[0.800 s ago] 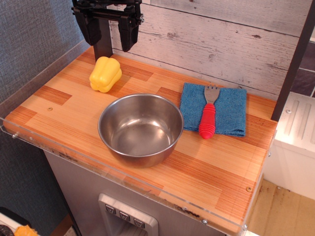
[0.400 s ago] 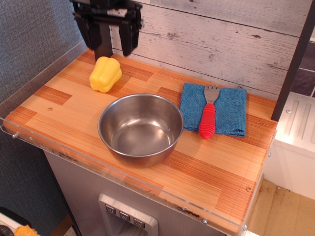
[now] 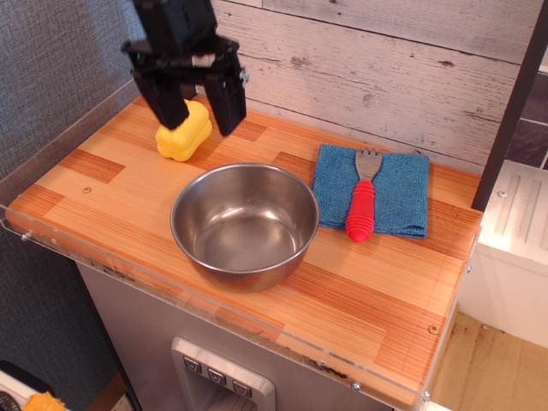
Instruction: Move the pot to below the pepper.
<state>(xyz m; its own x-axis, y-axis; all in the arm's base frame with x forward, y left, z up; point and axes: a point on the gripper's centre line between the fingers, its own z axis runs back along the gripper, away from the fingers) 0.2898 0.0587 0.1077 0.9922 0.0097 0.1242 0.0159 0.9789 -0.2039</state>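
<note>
The pot (image 3: 245, 223), a large round shiny steel bowl, stands upright and empty near the front middle of the wooden counter. The pepper (image 3: 187, 137), small, glossy and yellow, lies behind and to the left of it, partly hidden by my gripper. My black gripper (image 3: 199, 120) hangs above the counter in front of the pepper, beyond the pot's back left rim. Its two fingers are spread apart and hold nothing.
A blue cloth (image 3: 372, 190) lies right of the pot with a red-handled fork (image 3: 363, 201) on it. A wooden plank wall (image 3: 385, 77) runs behind the counter. A clear plastic lip (image 3: 214, 312) edges the front. A dark post (image 3: 514, 103) stands at the right.
My gripper has come down and forward from the back left corner, moving toward the pot and now covering part of the pepper. The pot, pepper, cloth and fork have not moved.
</note>
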